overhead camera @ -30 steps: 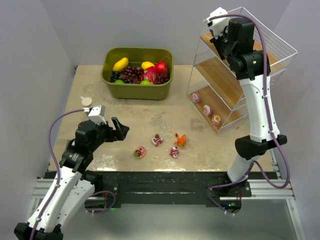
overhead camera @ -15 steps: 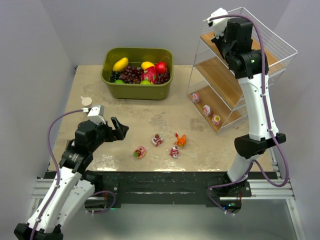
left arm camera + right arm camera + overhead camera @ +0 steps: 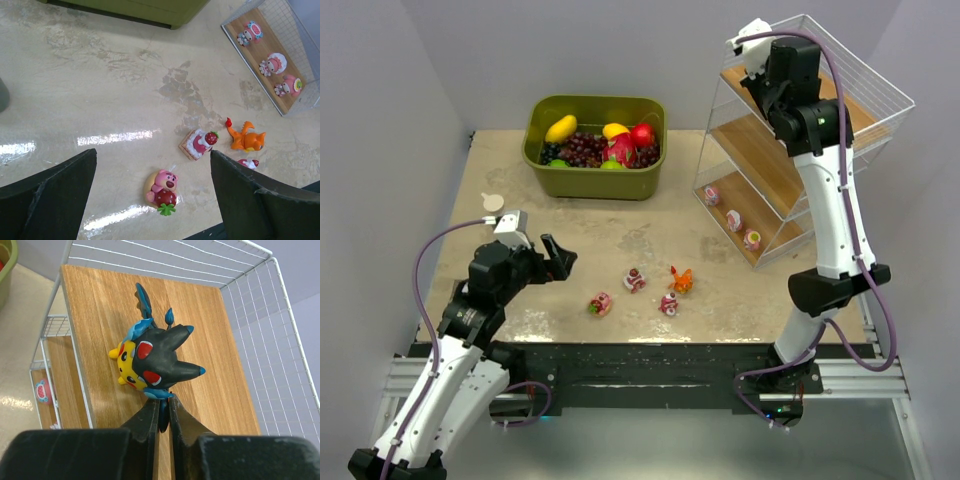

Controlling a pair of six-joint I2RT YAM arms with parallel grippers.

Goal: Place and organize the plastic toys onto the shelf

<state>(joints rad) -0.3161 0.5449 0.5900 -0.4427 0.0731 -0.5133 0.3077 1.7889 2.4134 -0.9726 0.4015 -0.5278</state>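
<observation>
My right gripper (image 3: pixel 767 78) is up at the top tier of the white wire shelf (image 3: pixel 775 175). In the right wrist view it (image 3: pixel 164 399) is shut on a thin blue part of the black spiky creature (image 3: pixel 159 359), which is at the wood of the top tier (image 3: pixel 210 340). My left gripper (image 3: pixel 560 258) is open and empty above the table, left of the loose toys. A pink bear (image 3: pixel 161 187), a cake toy (image 3: pixel 198 142), an orange creature (image 3: pixel 247 139) and a small pink-white toy (image 3: pixel 669 304) lie on the table. Three pink toys (image 3: pixel 734 220) sit on the bottom tier.
An olive-green bin (image 3: pixel 595 175) of fruit stands at the back middle. A small white disc (image 3: pixel 493 202) lies at the left. The shelf's wire sides and back enclose the top tier (image 3: pixel 280 340).
My right gripper has moved slightly to the left at the top tier with the black creature in it. The left arm has barely moved.
</observation>
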